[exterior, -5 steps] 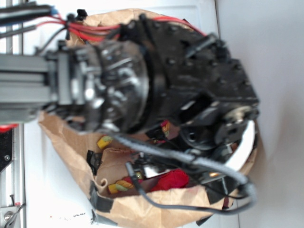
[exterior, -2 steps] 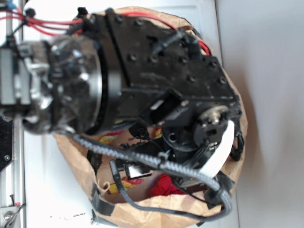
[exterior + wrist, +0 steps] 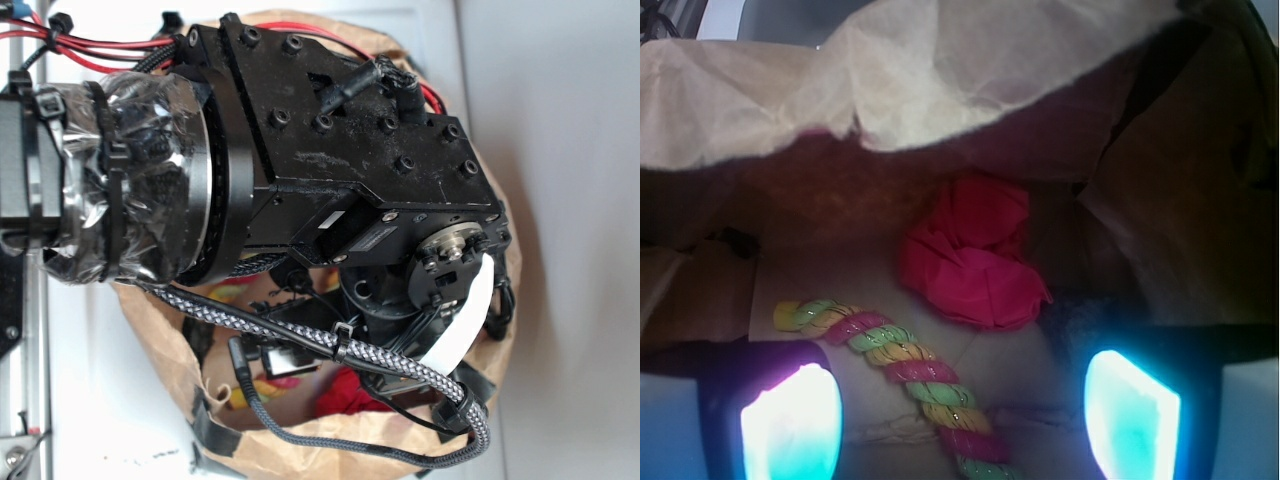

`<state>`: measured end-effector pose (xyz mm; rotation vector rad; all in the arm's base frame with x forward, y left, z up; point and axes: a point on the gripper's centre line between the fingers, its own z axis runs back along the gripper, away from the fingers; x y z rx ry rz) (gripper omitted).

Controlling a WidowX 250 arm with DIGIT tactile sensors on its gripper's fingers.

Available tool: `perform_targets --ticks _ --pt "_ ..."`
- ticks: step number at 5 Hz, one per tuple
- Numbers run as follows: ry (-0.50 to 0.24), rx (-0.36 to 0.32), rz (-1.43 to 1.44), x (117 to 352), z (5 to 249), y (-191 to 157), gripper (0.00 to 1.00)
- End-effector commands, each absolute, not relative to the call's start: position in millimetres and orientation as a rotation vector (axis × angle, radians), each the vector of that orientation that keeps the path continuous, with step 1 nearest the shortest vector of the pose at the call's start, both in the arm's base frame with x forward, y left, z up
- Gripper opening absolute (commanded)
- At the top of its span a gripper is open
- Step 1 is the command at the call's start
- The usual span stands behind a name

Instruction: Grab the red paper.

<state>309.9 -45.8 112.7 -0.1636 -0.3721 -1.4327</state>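
Deep inside the brown paper bag [image 3: 940, 70], on its floor close to the far wall: the red paper [image 3: 975, 262], a crumpled bright red wad, lying free with nothing touching it from above; seen from the exterior only as a red patch [image 3: 350, 392] low in the bag's opening, half hidden behind cables. Just beside it toward the bag's near left in the wrist view, apart by a narrow strip of floor: a striped rope cane [image 3: 908, 372], twisted red, yellow and green, running diagonally toward the near edge; at the wad's right flank, a small dark lump [image 3: 1070, 318], too shadowed to make out. Nearer the camera: the gripper [image 3: 960, 415] with both fingers spread wide, left pad [image 3: 790, 425] and right pad [image 3: 1130, 412] glowing pale blue, holding nothing, short of the wad and well apart from it. Overhead in the exterior view: the black wrist housing [image 3: 350, 160] filling most of the bag's mouth, a braided cable [image 3: 400, 365] looping beneath it, red wires [image 3: 90, 45] trailing toward the upper left; the bag resting on a white table [image 3: 560, 240].
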Motion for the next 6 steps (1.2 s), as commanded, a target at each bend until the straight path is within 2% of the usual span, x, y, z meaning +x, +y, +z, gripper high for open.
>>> perform_targets --ticks 1,6 --pt "-0.431 -0.105 -1.47 306.5 135.4 -47.4 1.0" --pt "-0.45 -0.06 -1.585 307.6 96.2 -96.3 1.0"
